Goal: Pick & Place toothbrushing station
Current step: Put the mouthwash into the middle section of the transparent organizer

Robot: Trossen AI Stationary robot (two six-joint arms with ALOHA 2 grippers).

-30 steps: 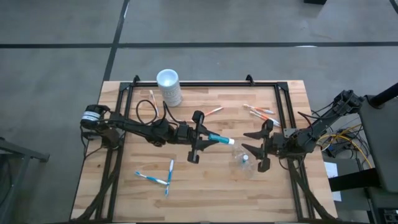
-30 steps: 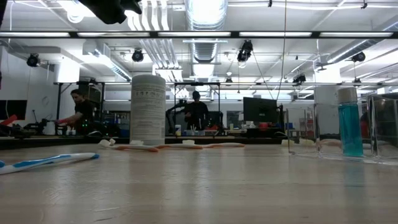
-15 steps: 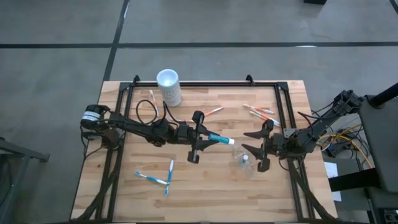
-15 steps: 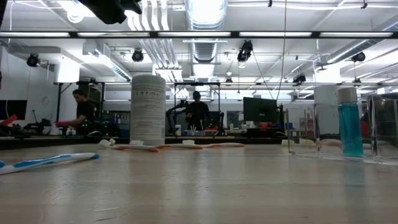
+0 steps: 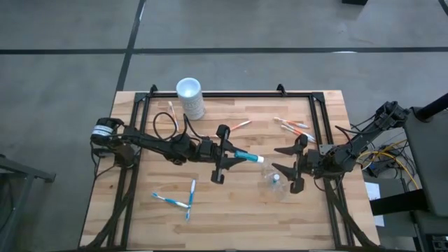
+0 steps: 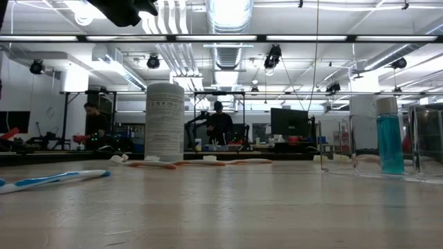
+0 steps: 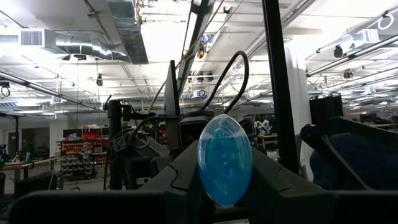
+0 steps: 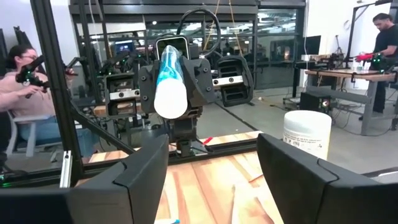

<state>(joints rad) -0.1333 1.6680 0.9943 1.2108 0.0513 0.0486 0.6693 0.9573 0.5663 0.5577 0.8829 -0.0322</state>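
Note:
My left gripper [image 5: 232, 155] hovers above the table's middle, shut on a blue tube [image 5: 246, 157] with a white cap [image 8: 170, 99]. My right gripper [image 5: 276, 159] stands open to its right, facing it, with nothing between its fingers [image 8: 146, 171]. The clear cup [image 5: 274, 183] stands upright on the table just nearside of the right gripper; a small teal bottle [image 6: 390, 138] stands in it. Blue-and-white toothbrushes [image 5: 180, 200] lie flat at the near left. Orange-and-white ones [image 5: 294, 127] lie flat near the far edge. My left gripper pinches the tube's blue body [image 7: 214, 186] between its two fingers, back at the end away from the cap. The fingers come from the table's left, slanting a little upward, and lie along the tube. The tube is lifted clear, its capped end [image 5: 260, 159] pointing toward the right gripper.
A tall opaque white cup [image 5: 190, 96] stands at the far edge, left of centre. A black frame [image 5: 231, 94] runs round the table's edges. More orange-and-white toothbrushes [image 5: 240, 126] lie near the white cup. People work at benches beyond the table [image 6: 218, 124].

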